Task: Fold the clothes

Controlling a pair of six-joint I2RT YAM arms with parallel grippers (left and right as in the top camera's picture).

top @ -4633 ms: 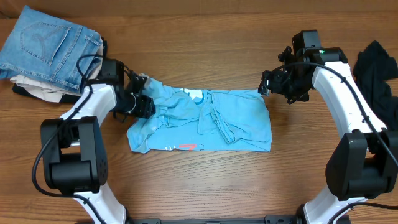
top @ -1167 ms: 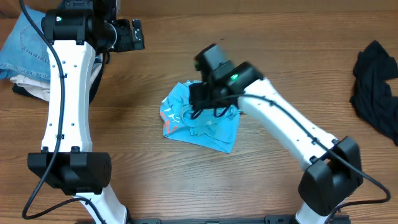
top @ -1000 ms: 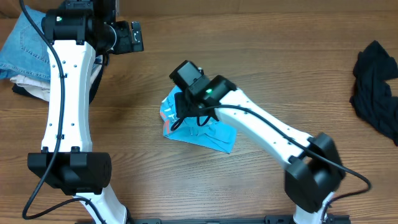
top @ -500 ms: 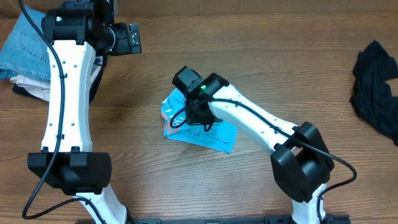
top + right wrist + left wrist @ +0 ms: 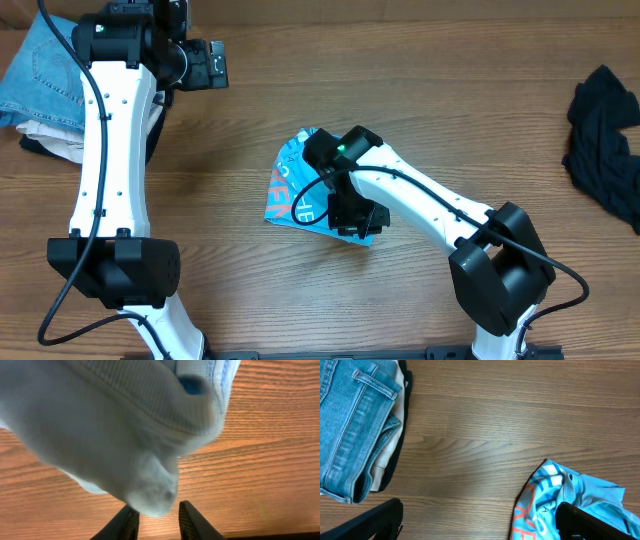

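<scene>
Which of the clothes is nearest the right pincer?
The sky-blue T-shirt mid-table, right under the right pincer. The jeans and black garment lie far off at the sides.

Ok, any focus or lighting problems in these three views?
Right wrist: the T-shirt hangs close to the lens, blurred, filling most of the frame; the table below is sharper. Left wrist: crisp, evenly lit, own fingers dark and soft at the bottom corners. Overhead: sharp, no glare, soft shadows.
</scene>
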